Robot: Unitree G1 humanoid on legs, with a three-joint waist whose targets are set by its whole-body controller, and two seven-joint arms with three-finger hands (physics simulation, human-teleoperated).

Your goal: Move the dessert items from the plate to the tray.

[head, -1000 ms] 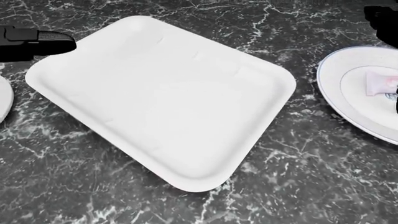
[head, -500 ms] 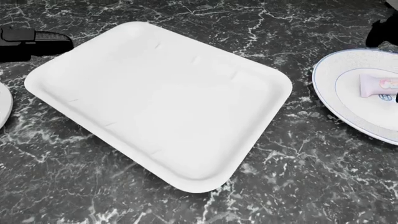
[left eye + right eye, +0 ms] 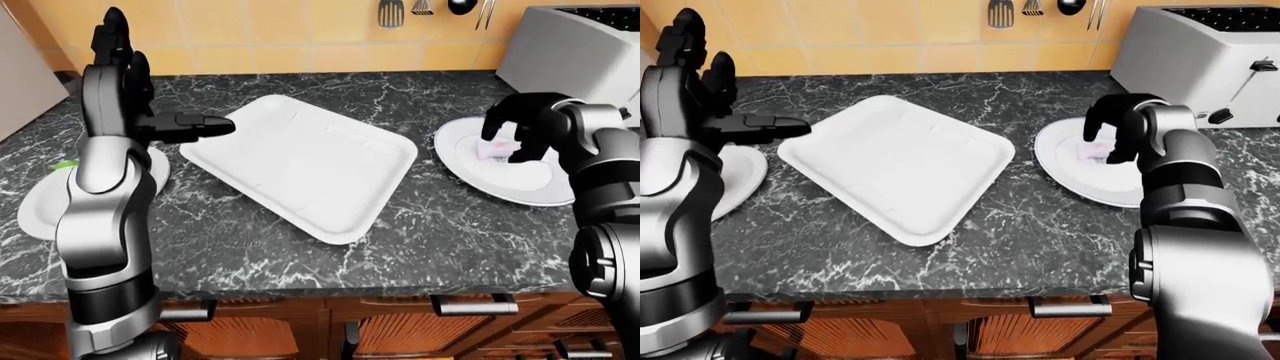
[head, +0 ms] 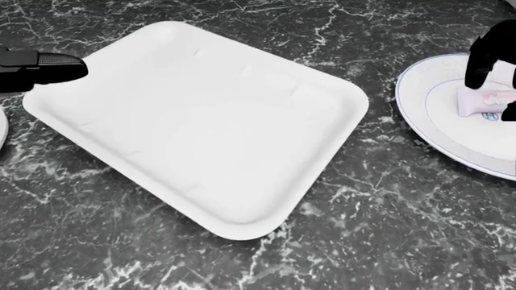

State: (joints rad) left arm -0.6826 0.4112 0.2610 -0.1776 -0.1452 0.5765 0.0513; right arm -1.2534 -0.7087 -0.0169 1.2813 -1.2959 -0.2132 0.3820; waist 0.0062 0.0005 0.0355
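Two black three-fingered hands frame a white rectangular tray [image 3: 305, 161] lying empty on the black white-veined marble counter [image 3: 440, 240], and everything here is placed from that tray. Nearest in the left-eye view, below the tray, runs the counter's edge over brown wooden cabinet fronts with dark bar handles [image 3: 474, 304]. Left of the tray, the left hand [image 3: 130, 90] is raised above the counter with fingers spread upward and one finger jutting toward the tray's left corner; it holds nothing. Beneath that arm, a second white round plate [image 3: 40, 214] rests on the counter. Right of the tray sits a white round plate with a thin blue ring [image 4: 419, 121], apart from the tray's rim. On it lies a small pale pink dessert bar [image 4: 482, 101]. The right hand [image 3: 520, 127] hangs directly over this bar, fingers curled downward around it on either side, but whether they touch or grip it cannot be told. Farther right stands a silver toaster [image 3: 1210, 45], before the yellow tiled wall [image 3: 300, 30].
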